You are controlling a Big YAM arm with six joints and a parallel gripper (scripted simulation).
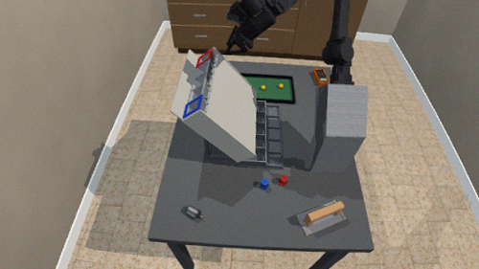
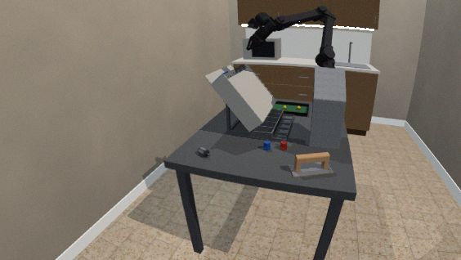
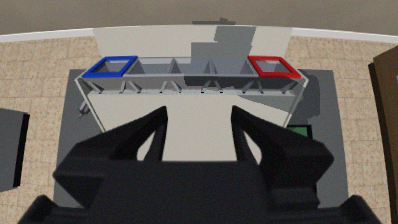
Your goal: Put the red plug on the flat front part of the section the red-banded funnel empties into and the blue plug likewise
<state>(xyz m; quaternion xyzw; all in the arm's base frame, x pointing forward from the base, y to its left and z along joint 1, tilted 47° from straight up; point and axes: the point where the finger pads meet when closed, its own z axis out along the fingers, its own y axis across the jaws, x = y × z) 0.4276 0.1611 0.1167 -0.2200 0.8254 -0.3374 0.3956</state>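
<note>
My gripper [image 1: 236,46] hangs high above the back left of the table, over the top edge of the tilted cover [image 1: 227,107]. Its fingers are partly open with nothing between them. Below them is a row of funnels, with the red-banded funnel [image 3: 274,66] at one end and the blue-banded funnel [image 3: 110,66] at the other. The red plug [image 1: 283,180] and the blue plug [image 1: 264,183] stand side by side on the table, in front of the row of sections [image 1: 270,133]. Three yellow marbles [image 1: 263,86] [image 1: 280,86] lie in the green tray [image 1: 270,88].
A tall grey block [image 1: 341,125] stands right of the sections, with the arm's base behind it. An orange device [image 1: 321,76] lies at the back right. A wooden-handled tool [image 1: 324,214] lies front right and a small grey object [image 1: 193,212] front left. Drawers stand behind the table.
</note>
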